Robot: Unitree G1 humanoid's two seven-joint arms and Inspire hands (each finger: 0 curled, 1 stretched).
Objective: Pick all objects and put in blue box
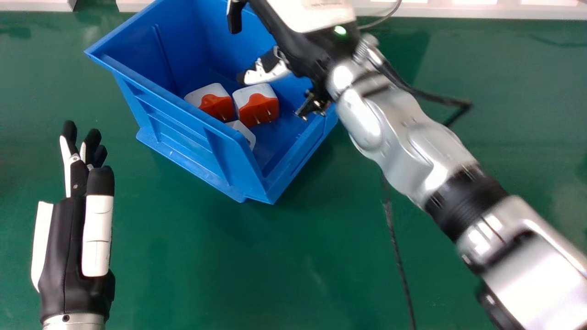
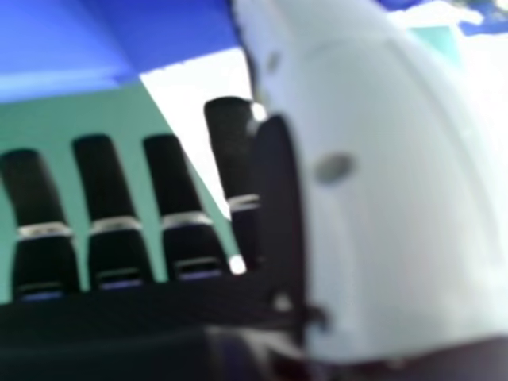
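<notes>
The blue box (image 1: 183, 137) stands tilted to the view at top centre. Inside lie two white-and-orange plug adapters (image 1: 216, 106), (image 1: 259, 110) side by side, with prongs showing, and a small white object (image 1: 243, 133) near the box's front wall. My right hand (image 1: 300, 52) hangs over the box's right part, its thumb above the adapters, holding nothing that I can see. In the right hand view, the fingers of my right hand (image 2: 103, 178) are partly bent. My left hand (image 1: 69, 238) is at the lower left, clear of the box, open with straight fingers.
The green table (image 1: 192, 275) surrounds the box. My silver right forearm crosses from the lower right corner to the box. A dark cable (image 1: 398, 247) runs beneath that arm toward the bottom edge. White framework (image 1: 458, 10) lines the table's far edge.
</notes>
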